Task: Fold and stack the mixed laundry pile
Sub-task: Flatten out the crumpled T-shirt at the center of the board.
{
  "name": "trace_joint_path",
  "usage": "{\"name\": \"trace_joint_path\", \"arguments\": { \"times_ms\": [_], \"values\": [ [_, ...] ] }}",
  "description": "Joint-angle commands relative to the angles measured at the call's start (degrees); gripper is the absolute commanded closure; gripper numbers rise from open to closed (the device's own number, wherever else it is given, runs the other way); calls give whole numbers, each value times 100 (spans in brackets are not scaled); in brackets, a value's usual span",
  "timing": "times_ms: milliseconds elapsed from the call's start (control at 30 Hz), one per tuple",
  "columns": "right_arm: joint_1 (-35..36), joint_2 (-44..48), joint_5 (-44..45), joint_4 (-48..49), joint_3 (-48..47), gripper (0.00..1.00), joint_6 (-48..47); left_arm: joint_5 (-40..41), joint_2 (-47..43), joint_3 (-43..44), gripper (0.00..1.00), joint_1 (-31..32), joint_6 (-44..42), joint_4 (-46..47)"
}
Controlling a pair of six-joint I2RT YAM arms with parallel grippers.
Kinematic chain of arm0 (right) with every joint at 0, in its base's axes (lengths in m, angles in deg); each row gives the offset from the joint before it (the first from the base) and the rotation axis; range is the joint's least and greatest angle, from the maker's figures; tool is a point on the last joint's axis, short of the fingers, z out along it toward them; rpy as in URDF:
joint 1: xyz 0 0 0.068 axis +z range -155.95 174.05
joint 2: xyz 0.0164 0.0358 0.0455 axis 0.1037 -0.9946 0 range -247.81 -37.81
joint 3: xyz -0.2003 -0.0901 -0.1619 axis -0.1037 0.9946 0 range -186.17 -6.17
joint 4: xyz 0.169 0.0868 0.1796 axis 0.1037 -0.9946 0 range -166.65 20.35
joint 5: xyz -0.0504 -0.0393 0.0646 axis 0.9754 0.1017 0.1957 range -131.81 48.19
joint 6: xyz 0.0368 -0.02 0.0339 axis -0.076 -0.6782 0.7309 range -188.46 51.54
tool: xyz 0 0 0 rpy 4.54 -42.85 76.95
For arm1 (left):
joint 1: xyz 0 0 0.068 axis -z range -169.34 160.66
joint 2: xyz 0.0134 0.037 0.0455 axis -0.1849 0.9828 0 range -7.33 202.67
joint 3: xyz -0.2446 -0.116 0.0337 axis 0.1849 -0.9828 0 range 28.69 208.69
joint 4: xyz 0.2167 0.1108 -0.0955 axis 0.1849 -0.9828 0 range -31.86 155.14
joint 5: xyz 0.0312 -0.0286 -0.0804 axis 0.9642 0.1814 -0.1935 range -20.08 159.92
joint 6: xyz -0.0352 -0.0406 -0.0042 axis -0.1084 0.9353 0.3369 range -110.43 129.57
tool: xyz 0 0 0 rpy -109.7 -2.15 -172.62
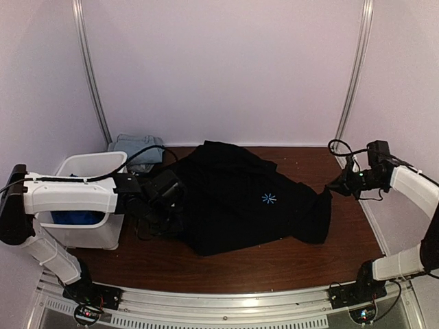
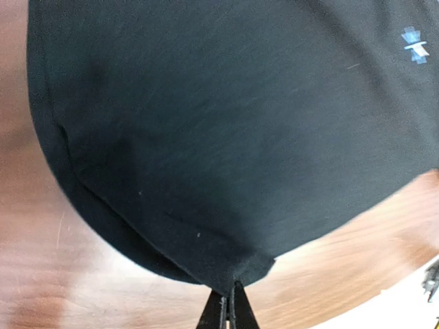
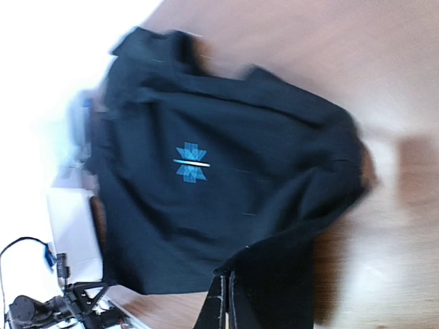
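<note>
Black T-shirt (image 1: 254, 205), blue logo (image 1: 269, 199) up, spread mid-table (image 1: 274, 264). Pinched at left hem by left gripper (image 2: 228, 301), clamped tight; at right edge by right gripper (image 3: 226, 291), likewise clenched on cloth. Left of it, white bin (image 1: 89, 164) holding royal-blue fabric (image 1: 75, 218); behind that, far left, pale grey-blue piece (image 1: 134, 147).

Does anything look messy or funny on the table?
Yes. The big black cloth with the blue logo lies crooked and wrinkled across the brown wooden table, while a pale grey-blue garment sits folded behind the white plastic bin.
</note>
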Motion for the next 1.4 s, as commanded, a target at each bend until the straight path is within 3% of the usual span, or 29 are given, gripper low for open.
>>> {"name": "trace_joint_path", "arguments": {
  "times_ms": [0,133,267,433,700,867,1100,1367],
  "values": [
    [118,492,-337,287,-601,100,818,17,-203,538,100,-219,-732,-438],
    [125,762,-365,234,-1196,100,1236,-507,-665,872,100,-571,-1293,17],
    [127,1024,-352,139,-1658,100,1292,-752,-674,1810,100,-891,-1828,-463],
    [127,1316,-583,733,-2456,100,1845,-855,-646,3016,100,-1533,-2313,-805],
    [144,592,-819,500,-4644,100,2650,-1111,-615,3393,100,-1695,-2577,-540],
    [144,379,-788,1168,-5019,100,3392,-1225,-600,3604,100,-1694,-2630,-521],
    [136,411,-792,2132,-4646,100,4119,-1076,-544,3858,100,-1694,-2788,-575],
    [109,-191,-818,1889,-5859,100,3880,-1074,-644,4506,100,-1834,-3163,-687]
  ]
}}
